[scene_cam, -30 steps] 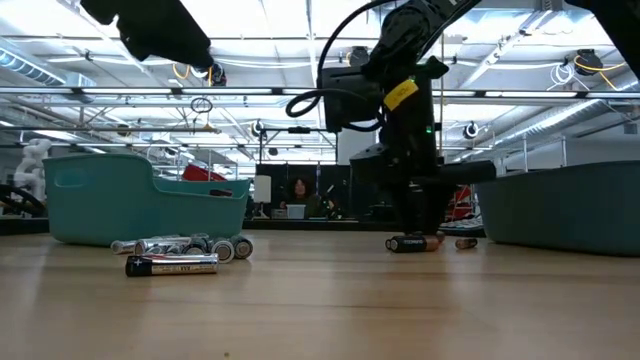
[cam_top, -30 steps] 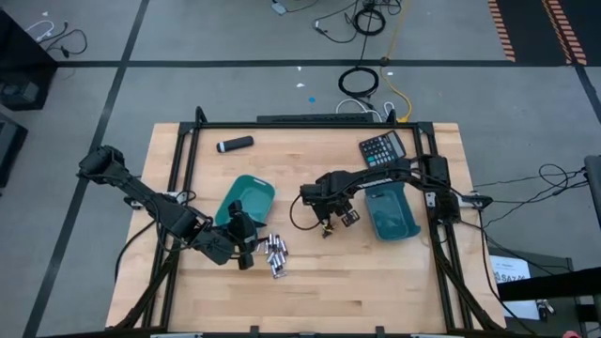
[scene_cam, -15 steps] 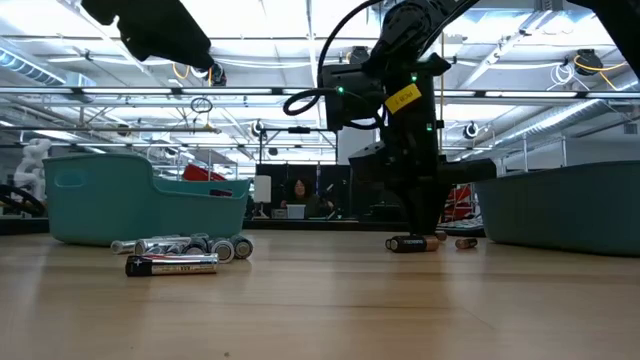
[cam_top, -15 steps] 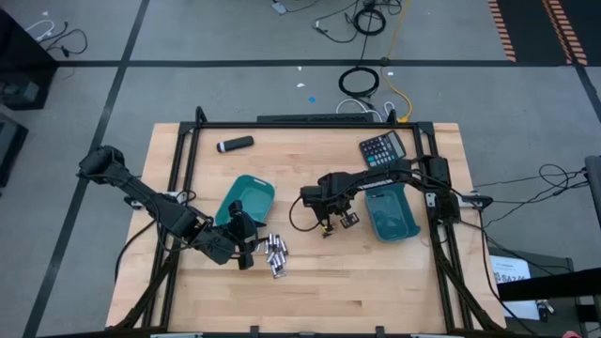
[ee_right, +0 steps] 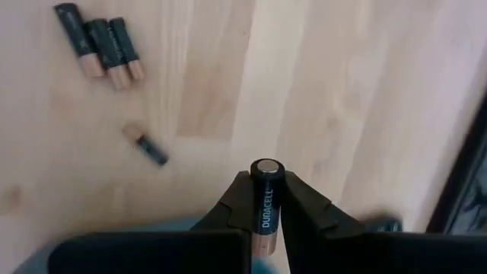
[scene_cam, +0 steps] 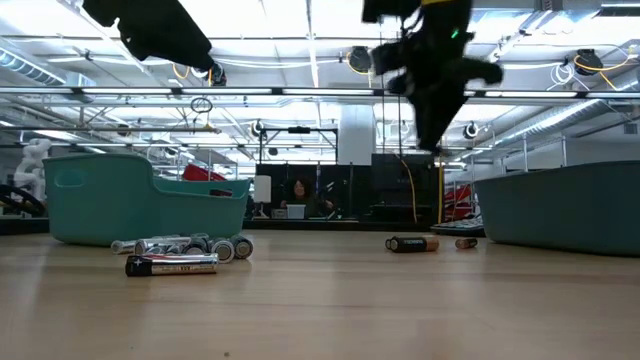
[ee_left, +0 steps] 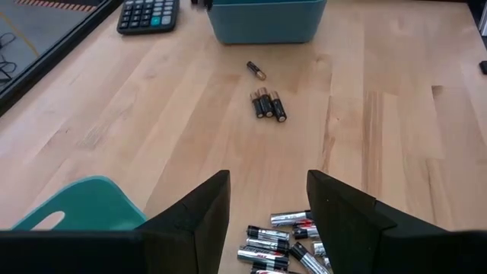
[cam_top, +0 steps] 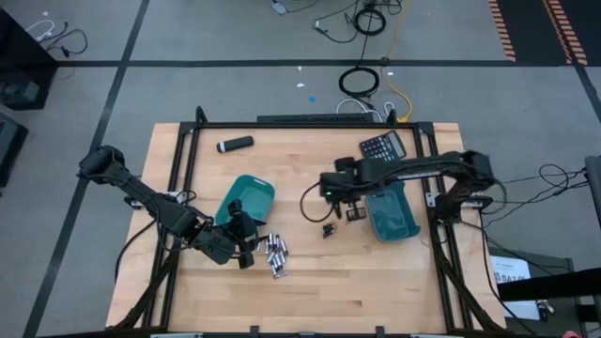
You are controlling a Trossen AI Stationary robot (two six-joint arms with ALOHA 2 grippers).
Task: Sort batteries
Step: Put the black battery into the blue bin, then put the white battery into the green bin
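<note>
Silvery-white batteries [cam_top: 275,253] lie in a heap on the table beside the left teal bin [cam_top: 246,197]. My left gripper [ee_left: 268,199] hangs part open, high above the table and short of the heap [ee_left: 281,243]. Three dark batteries [ee_left: 268,104] lie side by side near the right teal bin [cam_top: 390,211], with a single one [ee_left: 256,70] close by. My right gripper [cam_top: 335,191] is high above them, shut on one dark battery with a copper end [ee_right: 264,209]. My right gripper pinches the dark battery by its sides [ee_right: 264,199] between its two fingers. The battery lies lengthwise along the fingers, its black end [ee_right: 265,169] at the fingertips. The fingers point steeply down, and the battery is lifted clear of the table.
A calculator [cam_top: 382,147] lies at the far right of the table and a black marker-like cylinder [cam_top: 235,144] at the far left. A black frame runs round the table top. Bare wood lies along the near edge.
My right gripper has risen from the table among the dark batteries to well above it, carrying one dark battery, and has gone a little toward the right teal bin, rolling its wrist. The other batteries lie where they were.
</note>
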